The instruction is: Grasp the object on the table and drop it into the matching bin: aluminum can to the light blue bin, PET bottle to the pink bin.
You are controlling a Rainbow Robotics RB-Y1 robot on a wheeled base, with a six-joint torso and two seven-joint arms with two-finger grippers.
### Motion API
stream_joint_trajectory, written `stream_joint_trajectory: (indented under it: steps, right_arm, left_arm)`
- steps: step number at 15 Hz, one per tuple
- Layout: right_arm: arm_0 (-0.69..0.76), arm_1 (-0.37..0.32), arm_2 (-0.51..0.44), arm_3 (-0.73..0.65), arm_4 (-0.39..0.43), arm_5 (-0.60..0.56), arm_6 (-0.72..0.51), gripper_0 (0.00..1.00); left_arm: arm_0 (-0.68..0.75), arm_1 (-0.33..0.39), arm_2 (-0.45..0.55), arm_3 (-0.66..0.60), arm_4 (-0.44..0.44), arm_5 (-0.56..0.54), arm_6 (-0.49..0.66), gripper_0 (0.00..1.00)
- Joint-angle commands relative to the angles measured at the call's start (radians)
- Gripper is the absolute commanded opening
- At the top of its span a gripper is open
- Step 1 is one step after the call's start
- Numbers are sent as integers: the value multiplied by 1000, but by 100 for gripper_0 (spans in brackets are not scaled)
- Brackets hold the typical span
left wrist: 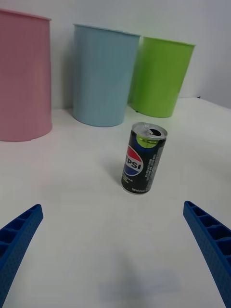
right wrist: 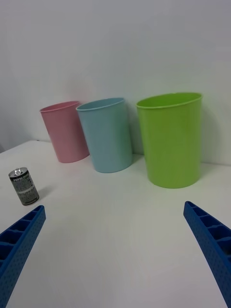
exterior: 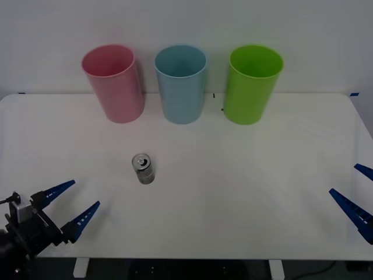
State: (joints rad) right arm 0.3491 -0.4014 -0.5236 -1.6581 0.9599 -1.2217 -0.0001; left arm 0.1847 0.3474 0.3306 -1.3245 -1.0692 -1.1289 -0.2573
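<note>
A small aluminum can point(exterior: 143, 168) with a shiny round top stands upright on the white table point(exterior: 245, 192), left of centre; in the left wrist view the can point(left wrist: 143, 158) has a dark printed side. At the back stand the pink bin point(exterior: 113, 83) and, to its right, the light blue bin point(exterior: 181, 83). My left gripper point(exterior: 80, 202) is open near the front left edge, short of the can and apart from it. Open at the table's right edge, my right gripper point(exterior: 356, 188) holds nothing. The right wrist view has the can point(right wrist: 23, 186) far off to the side.
A lime green bin point(exterior: 252, 83) stands right of the light blue one point(right wrist: 107, 134). The three bins form a row along the far edge, against a white wall. Bare tabletop lies between the can and the bins.
</note>
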Motion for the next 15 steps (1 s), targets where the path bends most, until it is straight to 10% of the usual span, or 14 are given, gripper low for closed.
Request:
stream_joint_trajectory:
  steps: [1,15]
  right_arm:
    - [0,0,0,0,0,0,0,100]
    - [0,0,0,0,0,0,0,100]
  left_arm:
    - [-33,-42,-7,1,-43,26,-2,100]
    - [-248,-113,-51,159,-179,46,-23,100]
